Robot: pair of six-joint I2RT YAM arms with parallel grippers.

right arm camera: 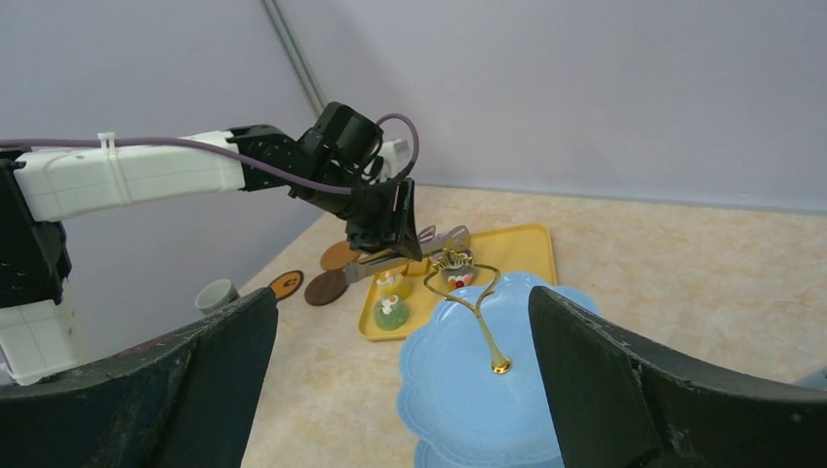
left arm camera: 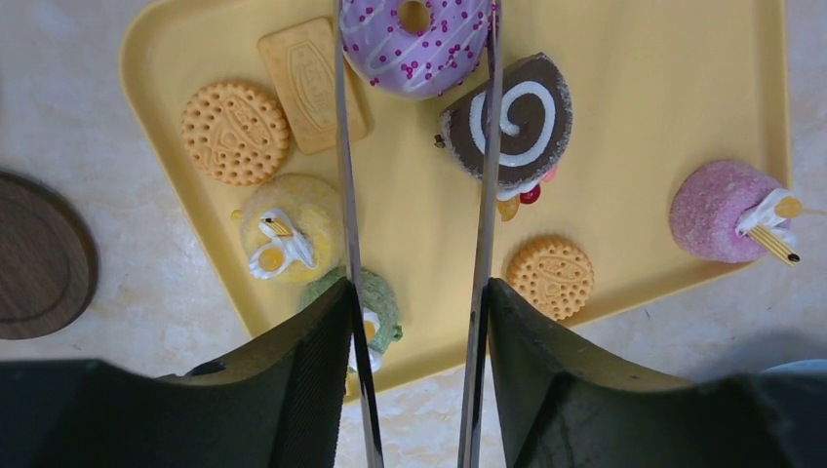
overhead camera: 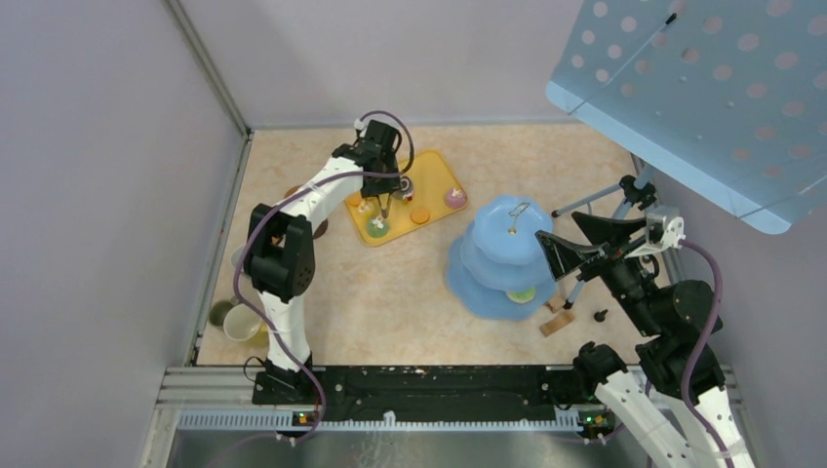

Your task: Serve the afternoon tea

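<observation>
Now, L gripper closing on tongs over yellow tray w/ donut, swirl cake, biscuits, cupcakes. Nearby, blue stand holds a green treat on btm tier. R gripper spread wide, empty.

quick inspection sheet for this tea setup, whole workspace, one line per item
surface: beige marbled table, no spills seen
job's things: donut, swirl roll, cupcakes and biscuits on the yellow tray; three-tier stand with one green treat on its bottom tier; mugs at the table's left edge; coasters left of the tray
clutter: wooden blocks by the stand's base
grippers: left gripper closing on tongs above the tray; right gripper open, empty, facing the stand
cables: purple cable along the left arm, another on the right arm
surroundings: grey walls; blue perforated panel; tripod
</observation>
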